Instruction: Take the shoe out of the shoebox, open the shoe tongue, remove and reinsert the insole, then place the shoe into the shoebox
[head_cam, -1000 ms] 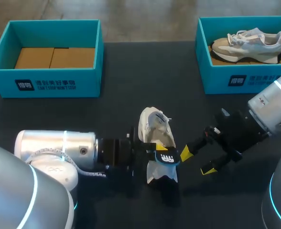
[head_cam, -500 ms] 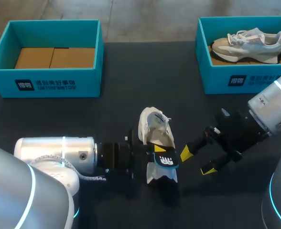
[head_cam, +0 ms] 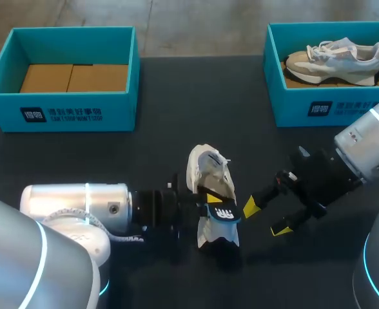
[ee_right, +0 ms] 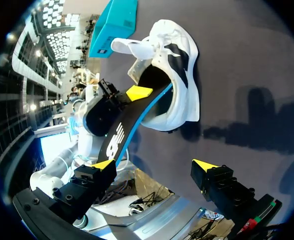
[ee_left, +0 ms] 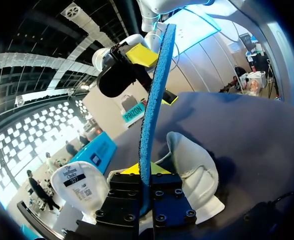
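The surface point(head_cam: 196, 96) is a dark, matt tabletop, nearly black in the head view and bluish grey in the wrist views. Three things rest directly on it. At about 10 o'clock from the middle stands a teal box point(head_cam: 60, 116), open at the top, with its long printed side facing the robot. At about 2 o'clock stands a second teal box point(head_cam: 334, 109) of the same kind, also open, reaching the view's right edge. The two boxes are well apart. A white shoe point(head_cam: 205, 168) sits just off the middle toward 6 o'clock, well apart from both boxes. Its length runs roughly from 12 to 6 o'clock, and it throws a soft shadow on the surface beside it.
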Tool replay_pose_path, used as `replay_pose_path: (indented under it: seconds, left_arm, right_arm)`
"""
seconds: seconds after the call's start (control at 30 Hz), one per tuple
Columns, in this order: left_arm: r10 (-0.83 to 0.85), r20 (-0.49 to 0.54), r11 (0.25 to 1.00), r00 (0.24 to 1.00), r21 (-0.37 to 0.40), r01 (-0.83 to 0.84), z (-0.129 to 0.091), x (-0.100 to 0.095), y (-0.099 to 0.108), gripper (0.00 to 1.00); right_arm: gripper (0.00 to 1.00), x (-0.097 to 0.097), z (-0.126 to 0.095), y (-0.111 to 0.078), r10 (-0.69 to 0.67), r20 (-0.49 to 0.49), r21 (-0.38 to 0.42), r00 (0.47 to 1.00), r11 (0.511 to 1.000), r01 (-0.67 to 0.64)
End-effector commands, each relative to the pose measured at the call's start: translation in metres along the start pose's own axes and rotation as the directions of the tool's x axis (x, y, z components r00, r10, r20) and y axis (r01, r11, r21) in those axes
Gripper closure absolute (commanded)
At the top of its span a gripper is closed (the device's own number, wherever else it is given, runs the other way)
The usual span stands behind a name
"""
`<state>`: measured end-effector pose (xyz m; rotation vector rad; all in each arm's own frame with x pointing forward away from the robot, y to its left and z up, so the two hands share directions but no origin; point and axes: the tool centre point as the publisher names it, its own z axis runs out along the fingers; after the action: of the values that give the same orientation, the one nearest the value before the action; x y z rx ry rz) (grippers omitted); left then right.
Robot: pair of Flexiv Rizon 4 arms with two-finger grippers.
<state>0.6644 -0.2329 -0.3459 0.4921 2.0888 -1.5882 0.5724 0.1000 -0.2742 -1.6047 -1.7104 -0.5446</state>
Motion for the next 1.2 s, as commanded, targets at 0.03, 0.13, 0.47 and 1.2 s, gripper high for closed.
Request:
replay_pose_path:
  seconds: [0.03,0.13,0.47,1.2]
  left_arm:
    - [-0.003,-0.01,1.0,1.0,-0.008,0.003,0.004,-0.004,0.008,1.0]
    - [-0.003,-0.01,1.0,1.0,-0.009,0.003,0.005,-0.005,0.013,1.0]
    - [0.002,-0.022,1.0,1.0,-0.003,-0.002,0.005,-0.006,0.015,1.0]
    - [0.052,-0.052,0.998,0.997,0.042,-0.05,0.003,-0.003,-0.014,0.79]
  right_arm:
    - [0.0,0.0,0.001,-0.001,0.0,0.001,-0.004,1.0,1.0,0.0]
    - [0.0,0.0,0.001,-0.001,0.0,0.001,-0.004,1.0,1.0,0.0]
    - [0.0,0.0,0.001,-0.001,0.0,0.001,-0.004,1.0,1.0,0.0]
    - [0.0,0.0,0.001,-0.001,0.0,0.001,-0.004,1.0,1.0,0.0]
